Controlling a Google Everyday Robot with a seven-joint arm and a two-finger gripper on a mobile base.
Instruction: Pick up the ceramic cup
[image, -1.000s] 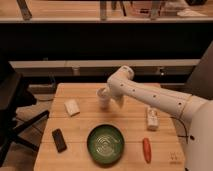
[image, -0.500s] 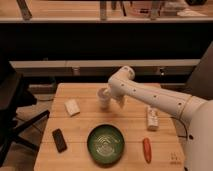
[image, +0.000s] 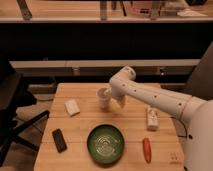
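the ceramic cup (image: 103, 98) stands upright on the far middle of the wooden table (image: 80, 92). the gripper (image: 114, 101) is up above the table, just to the right of the cup, and its fingers are spread wide, not squeezing anything. a green bowl (image: 106, 144) sits at the near side. a white bottle (image: 152, 118) lies on the right and a black block (image: 59, 140) on the left.

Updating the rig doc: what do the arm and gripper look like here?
Arm: white rounded tubular links, bulbous joint, row of small dark dots along it; no cables visible. Gripper, beside the ceramic cup on the table, looks pale.
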